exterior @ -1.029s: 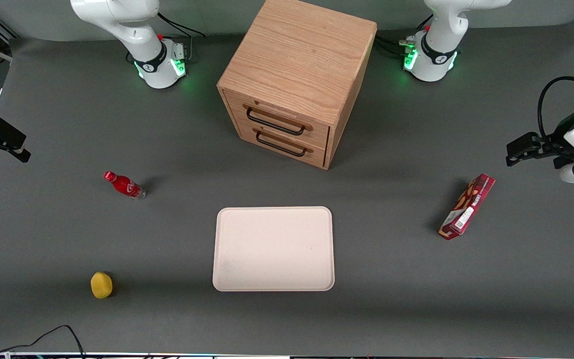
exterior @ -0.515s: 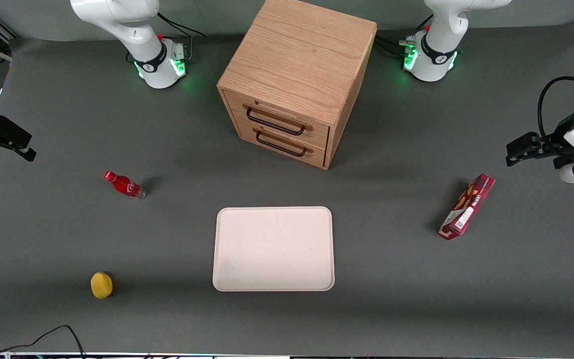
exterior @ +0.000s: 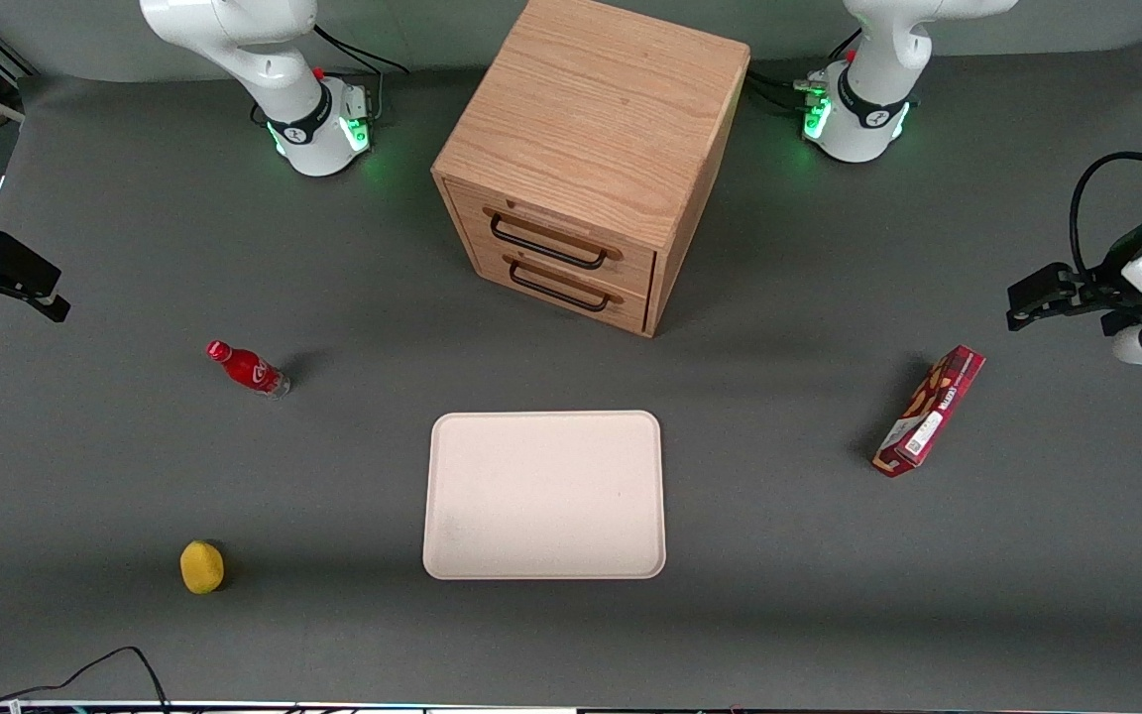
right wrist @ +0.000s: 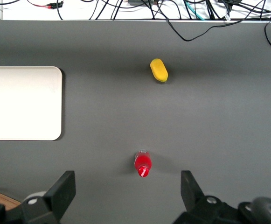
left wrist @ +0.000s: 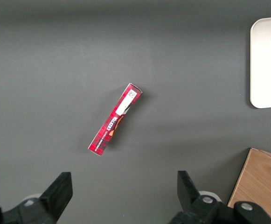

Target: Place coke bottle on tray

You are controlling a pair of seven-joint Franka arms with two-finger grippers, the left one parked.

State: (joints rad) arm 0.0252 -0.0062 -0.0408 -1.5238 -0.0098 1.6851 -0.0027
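Only gripper (right wrist: 126,196) wide above coke bottle (right wrist: 142,165)

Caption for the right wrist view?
Open gripper high above upright coke bottle, lemon and empty tray nearby.

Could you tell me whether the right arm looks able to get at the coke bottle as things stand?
Probably yes. The coke bottle stands alone on the table, apart from the lemon and the tray. The gripper hovers open toward the working arm's end, with nothing between it and the bottle.
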